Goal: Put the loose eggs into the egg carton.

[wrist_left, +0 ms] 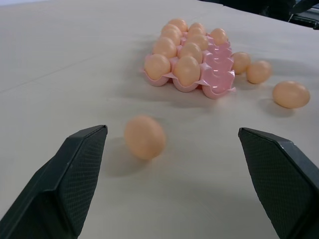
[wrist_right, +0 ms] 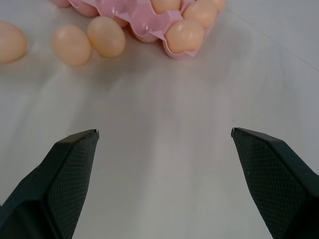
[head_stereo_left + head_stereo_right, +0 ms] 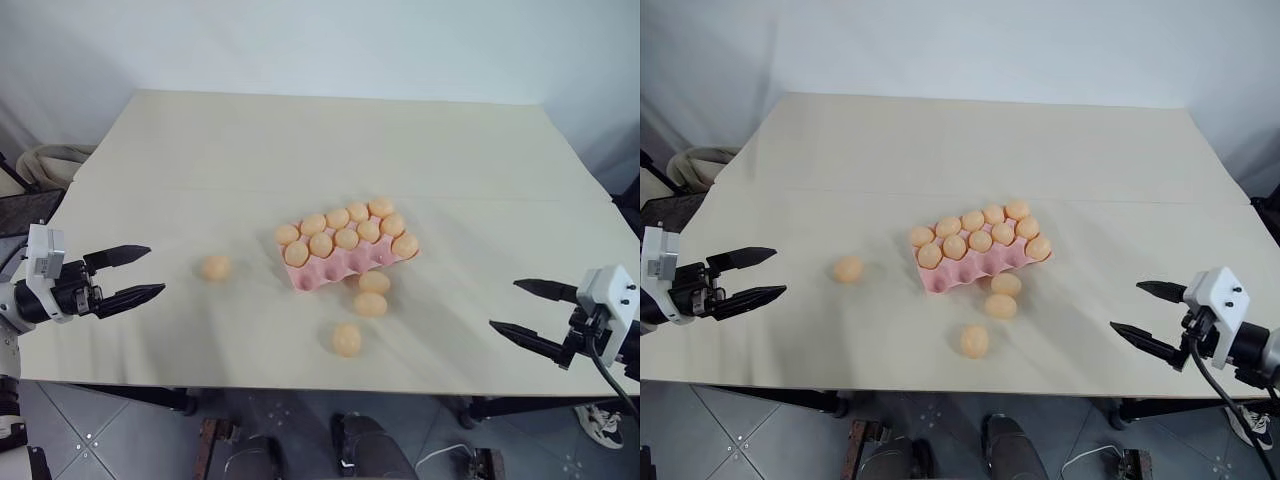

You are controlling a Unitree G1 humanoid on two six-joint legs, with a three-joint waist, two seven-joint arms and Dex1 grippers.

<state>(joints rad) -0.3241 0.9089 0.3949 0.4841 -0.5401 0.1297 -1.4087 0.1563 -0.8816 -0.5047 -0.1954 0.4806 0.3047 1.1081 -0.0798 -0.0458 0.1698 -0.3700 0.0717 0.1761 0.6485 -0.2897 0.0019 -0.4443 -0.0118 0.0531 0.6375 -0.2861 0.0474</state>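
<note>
While both tools, left (image 3: 143,272) and right (image 3: 533,309), hover released and empty, the carton (image 3: 347,262) on the bench (image 3: 300,140) holds eleven eggs (image 3: 346,238); its near row is mostly vacant. Four loose eggs (image 3: 215,267) lie nearby.

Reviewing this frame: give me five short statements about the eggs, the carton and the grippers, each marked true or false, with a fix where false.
1. Four loose eggs lie on the table outside the egg carton. True.
2. The left gripper is shut on an egg. False: it is open and holds nothing.
3. One loose egg lies alone between the left gripper and the carton. True.
4. Every cup of the carton is filled. False: the row nearest the robot is mostly empty.
5. The right gripper is open, apart from every egg. True.
</note>
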